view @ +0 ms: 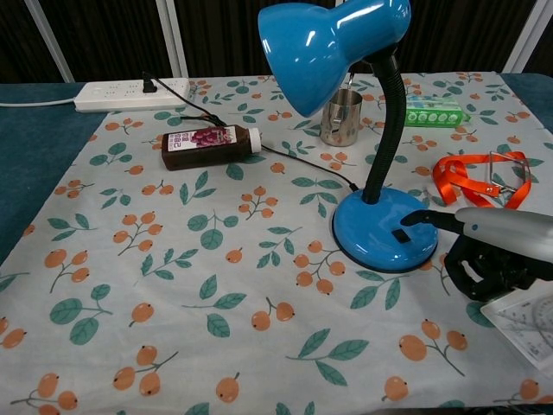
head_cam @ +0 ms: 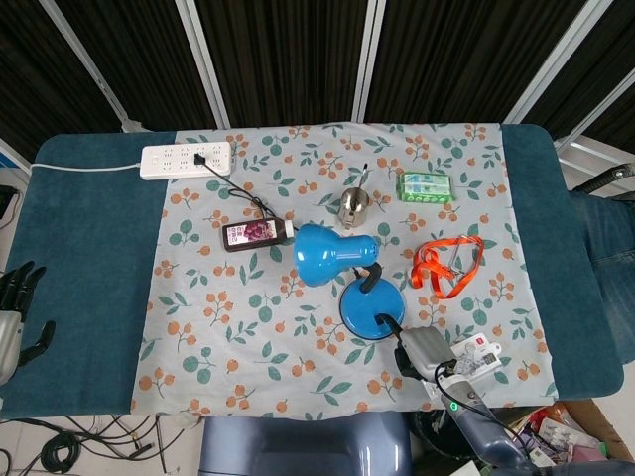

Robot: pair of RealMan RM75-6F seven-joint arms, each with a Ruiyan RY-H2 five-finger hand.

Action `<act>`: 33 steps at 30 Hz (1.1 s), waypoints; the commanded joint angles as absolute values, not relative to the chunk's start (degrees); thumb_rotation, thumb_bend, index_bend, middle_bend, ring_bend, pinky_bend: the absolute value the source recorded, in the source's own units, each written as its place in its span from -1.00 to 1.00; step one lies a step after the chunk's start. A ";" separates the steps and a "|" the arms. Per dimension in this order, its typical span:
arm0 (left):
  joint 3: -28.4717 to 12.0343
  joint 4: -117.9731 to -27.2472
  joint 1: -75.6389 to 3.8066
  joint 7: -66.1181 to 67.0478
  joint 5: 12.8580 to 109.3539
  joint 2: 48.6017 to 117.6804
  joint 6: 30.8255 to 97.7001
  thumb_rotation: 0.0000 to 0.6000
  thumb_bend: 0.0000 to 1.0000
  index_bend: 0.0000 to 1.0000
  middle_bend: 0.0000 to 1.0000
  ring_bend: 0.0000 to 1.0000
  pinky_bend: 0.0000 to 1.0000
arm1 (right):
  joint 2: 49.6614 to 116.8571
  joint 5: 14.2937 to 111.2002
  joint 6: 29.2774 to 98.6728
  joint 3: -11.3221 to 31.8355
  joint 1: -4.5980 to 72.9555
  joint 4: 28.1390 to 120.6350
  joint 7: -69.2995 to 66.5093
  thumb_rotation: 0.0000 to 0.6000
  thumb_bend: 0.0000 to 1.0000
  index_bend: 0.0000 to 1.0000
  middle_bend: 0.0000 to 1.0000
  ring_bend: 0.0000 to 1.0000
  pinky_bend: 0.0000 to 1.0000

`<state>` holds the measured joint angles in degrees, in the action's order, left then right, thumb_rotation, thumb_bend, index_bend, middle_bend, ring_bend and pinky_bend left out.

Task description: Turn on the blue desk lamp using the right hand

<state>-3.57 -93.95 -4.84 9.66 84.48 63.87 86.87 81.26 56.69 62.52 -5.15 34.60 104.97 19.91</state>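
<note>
The blue desk lamp stands mid-table, its shade [view: 320, 47] tilted left over the round base [view: 367, 242], which also shows from above as base [head_cam: 365, 309]. A small black switch [view: 400, 235] sits on the front of the base. My right hand [view: 494, 251] lies at the base's right, one finger [view: 423, 218] stretched out over the base with its tip just above and right of the switch, the rest curled in. From the head view the right hand [head_cam: 425, 352] sits just below the base. My left hand [head_cam: 15, 312] rests at the far left edge, fingers apart, holding nothing.
The lamp's cord runs to a white power strip [view: 130, 93] at the back left. A dark bottle [view: 207, 145] lies on its side, a metal cup [view: 341, 117] and a green packet [view: 436, 112] stand behind the lamp. An orange lanyard [view: 475, 177] and a clear ruler [view: 527, 322] lie to the right.
</note>
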 commanded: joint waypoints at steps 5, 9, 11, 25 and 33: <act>-3.60 -93.94 -4.87 9.75 84.37 63.90 86.81 1.00 -0.24 -0.85 -0.91 -0.87 -1.00 | 81.42 57.03 62.16 -4.89 34.06 104.84 19.98 1.00 0.35 -0.91 0.45 0.60 0.57; -3.62 -94.00 -4.85 9.82 84.32 63.92 86.83 1.00 -0.24 -0.85 -0.91 -0.87 -1.00 | 81.53 57.19 61.94 -4.66 33.88 104.83 20.12 1.00 0.35 -0.87 0.45 0.60 0.57; -3.62 -94.00 -4.84 9.85 84.28 63.92 86.83 1.00 -0.24 -0.85 -0.91 -0.87 -1.00 | 81.57 57.20 61.85 -4.63 33.77 104.76 20.27 1.00 0.35 -0.85 0.45 0.60 0.57; -3.68 -94.11 -4.84 9.97 84.03 63.91 86.74 1.00 -0.24 -0.85 -0.91 -0.87 -1.00 | 81.92 57.05 61.02 -3.95 33.17 104.59 21.14 1.00 0.35 -0.73 0.45 0.60 0.57; -3.72 -94.17 -4.83 10.01 83.97 63.91 86.78 1.00 -0.24 -0.85 -0.91 -0.87 -1.00 | 81.99 56.65 60.49 -3.64 32.98 104.52 21.70 1.00 0.35 -0.70 0.45 0.60 0.57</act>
